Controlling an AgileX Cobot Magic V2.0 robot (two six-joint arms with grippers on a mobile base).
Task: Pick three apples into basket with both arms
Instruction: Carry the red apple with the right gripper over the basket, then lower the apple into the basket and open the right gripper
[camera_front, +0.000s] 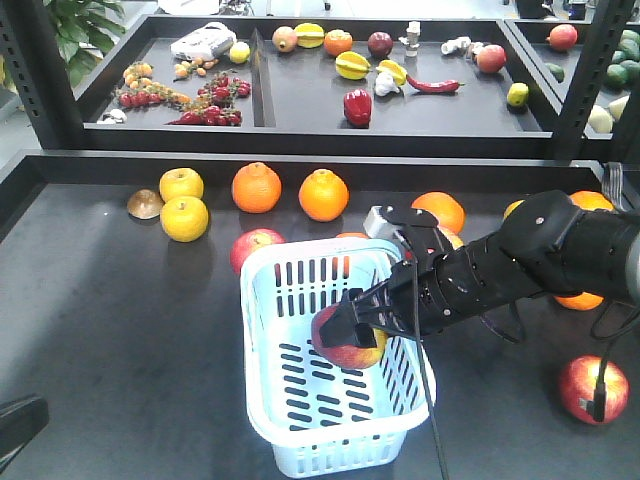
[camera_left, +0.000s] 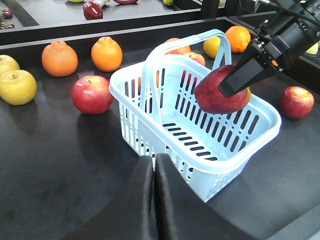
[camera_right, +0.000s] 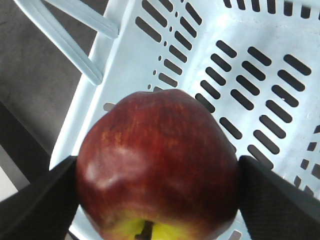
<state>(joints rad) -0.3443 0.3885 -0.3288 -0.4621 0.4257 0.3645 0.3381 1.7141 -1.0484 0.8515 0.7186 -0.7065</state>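
Note:
The pale blue slotted basket (camera_front: 330, 455) stands at the front middle of the dark table. My right gripper (camera_front: 350, 330) hangs over its inside, shut on a dark red apple (camera_front: 356, 354). In the right wrist view that apple (camera_right: 155, 160) sits between both fingers (camera_right: 40, 210), stem end towards the camera, above the basket floor (camera_right: 260, 75). A second red apple (camera_front: 255, 245) lies just behind the basket's left corner. A third (camera_front: 593, 388) lies at the front right. My left gripper (camera_left: 154, 159) is shut and empty, well away from the basket at the front left.
Oranges (camera_front: 257, 187) (camera_front: 323, 194) and yellow apples (camera_front: 184, 218) line the back of the table, with more oranges behind the right arm. A raised shelf (camera_front: 300, 130) with mixed fruit and black posts stands beyond. A thin cable (camera_front: 432, 420) hangs across the basket's right side.

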